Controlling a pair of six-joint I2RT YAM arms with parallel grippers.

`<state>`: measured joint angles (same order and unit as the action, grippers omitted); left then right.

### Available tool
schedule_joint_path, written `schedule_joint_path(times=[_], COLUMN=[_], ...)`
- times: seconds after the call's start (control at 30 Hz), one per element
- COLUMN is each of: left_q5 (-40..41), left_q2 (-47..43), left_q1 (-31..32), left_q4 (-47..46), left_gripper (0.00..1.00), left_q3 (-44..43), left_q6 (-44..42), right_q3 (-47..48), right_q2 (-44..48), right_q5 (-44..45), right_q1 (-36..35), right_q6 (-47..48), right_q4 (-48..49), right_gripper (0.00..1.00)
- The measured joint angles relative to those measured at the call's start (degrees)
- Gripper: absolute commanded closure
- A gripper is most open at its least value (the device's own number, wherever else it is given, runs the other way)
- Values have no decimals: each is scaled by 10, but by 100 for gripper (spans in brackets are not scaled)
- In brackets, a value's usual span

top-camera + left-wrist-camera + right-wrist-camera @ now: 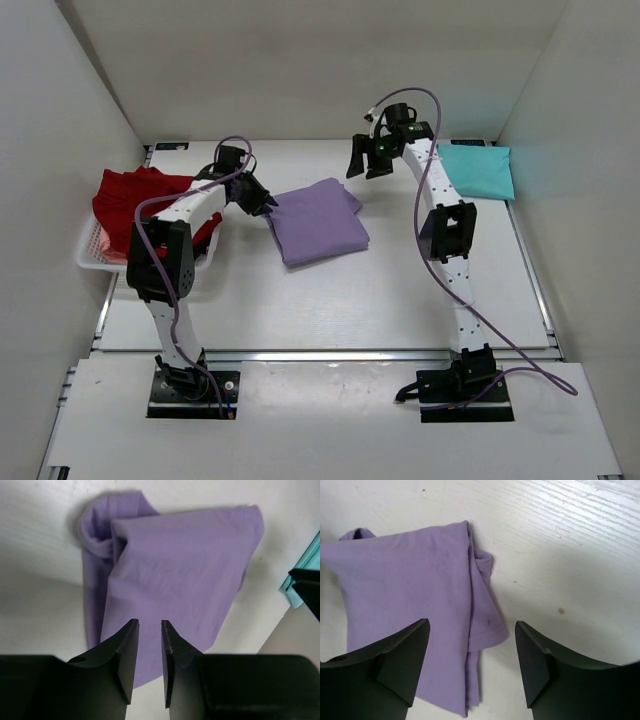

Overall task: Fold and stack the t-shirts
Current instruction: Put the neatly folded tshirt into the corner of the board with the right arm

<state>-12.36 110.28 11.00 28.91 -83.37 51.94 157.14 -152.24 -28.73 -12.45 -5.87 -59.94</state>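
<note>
The lavender t-shirt lies folded on the middle of the table, and also shows in the left wrist view and the right wrist view. My left gripper hovers at its left edge; in the wrist view the jaws stand narrowly apart with nothing between them. My right gripper is wide open and empty above the shirt's far right corner. The teal t-shirt lies folded at the back right, and a strip of it shows in the left wrist view. Deep red t-shirts are heaped in the basket.
The white slotted basket stands at the table's left edge, beside the left arm. White walls enclose the table on the left, back and right. Purple cables loop off both arms.
</note>
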Motion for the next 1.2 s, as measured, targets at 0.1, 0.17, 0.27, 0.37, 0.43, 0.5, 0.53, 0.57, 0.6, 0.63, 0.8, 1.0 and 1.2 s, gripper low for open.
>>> schedule_joint_path(times=[0.1,0.17,0.27,0.37,0.43,0.5,0.53,0.57,0.6,0.63,0.8,1.0,1.2], left_q5=[-1,0,0,2,4,6,7,7,7,7,7,7,7], left_q2=[-15,-26,-52,-84,-104,-123,-132,-142,-148,-154,-169,-180,-197], left_q1=[2,-1,-9,-17,-23,-27,-29,-30,-31,-31,-34,-37,-38], left_q4=[2,5,12,11,11,8,7,6,6,6,10,12,10], left_gripper=[65,65,65,66,66,65,66,66,66,66,66,66,66], left_q3=[24,34,43,43,43,48,54,61,68,76,113,134,141], left_q6=[-2,-3,-4,-7,-9,-10,-10,-10,-10,-10,-10,-11,-10], right_q3=[6,7,4,3,-2,-7,-11,-15,-19,-23,-45,-51,-77], right_q2=[-23,-41,-63,-63,-60,-57,-55,-53,-51,-48,-35,-30,-13], right_q5=[3,6,11,10,10,9,8,8,9,10,31,55,98], right_q1=[-4,-8,-17,-31,-47,-65,-75,-83,-91,-99,-124,-127,-135], right_q6=[9,14,19,27,31,33,35,36,38,40,41,33,18], right_q4=[1,-1,-13,-13,-13,-12,-12,-11,-12,-13,-20,-30,-50], right_gripper=[27,26,15,11,6,4,1,1,1,1,1,0,1])
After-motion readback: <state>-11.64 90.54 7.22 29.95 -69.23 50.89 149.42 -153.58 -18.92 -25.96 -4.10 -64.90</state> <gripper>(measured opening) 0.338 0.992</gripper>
